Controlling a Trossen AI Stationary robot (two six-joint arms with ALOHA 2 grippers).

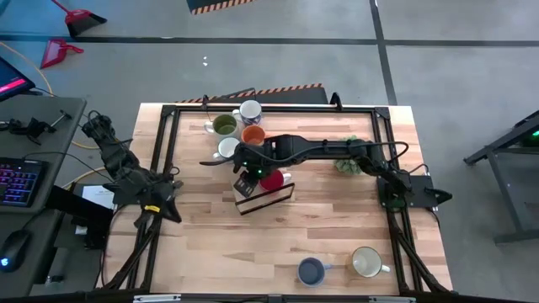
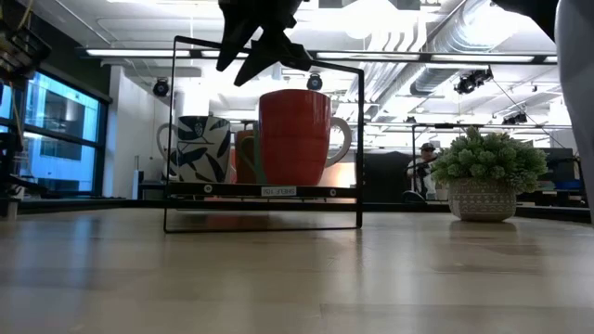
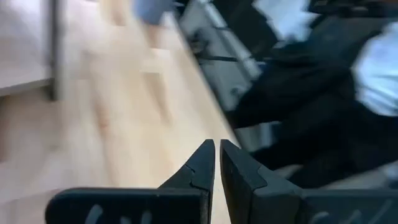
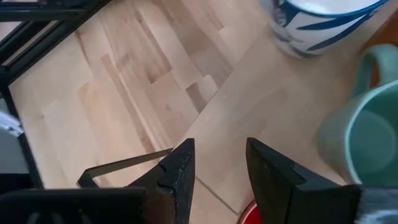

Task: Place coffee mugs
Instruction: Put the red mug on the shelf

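1. Clutter: spiky potted plant (image 1: 346, 165) sits by the right side of the table, close under the right arm's forearm, near the black frame rail (image 1: 383, 160). In the low view it stands right of the wire rack (image 2: 263, 190), apart from it.
2. Rack is a thin black wire frame near table centre; its top bar crosses just under the right gripper (image 1: 246, 171) in the low view.
3. Right arm reaches across from the right edge to above the rack. R gripper fingers (image 4: 180, 168) spread apart, nothing between them; red rim just shows below them in the wrist view.
4. Left gripper (image 3: 217, 163) moving above the table's left side, fingers pressed together, holding nothing; table edge and room beyond are blurred there.
5. Room: front half of the table (image 1: 253, 244) is bare wood except for the two mugs at front right; left-centre also open.
6. Mugs at back-centre, close together: olive mug (image 1: 224, 125), patterned white mug (image 1: 250, 110), orange mug (image 1: 253, 134), white mug (image 1: 227, 147).
7. Red mug (image 2: 293, 137) stands upright on the rack, handle to the right in the low view; patterned mug shows behind it.
8. Teal mug (image 4: 367, 134) is close by R gripper in the wrist view.
9. Front right: blue mug (image 1: 311, 271) and cream mug (image 1: 366, 262), side by side, near the front edge, well apart from the rest.
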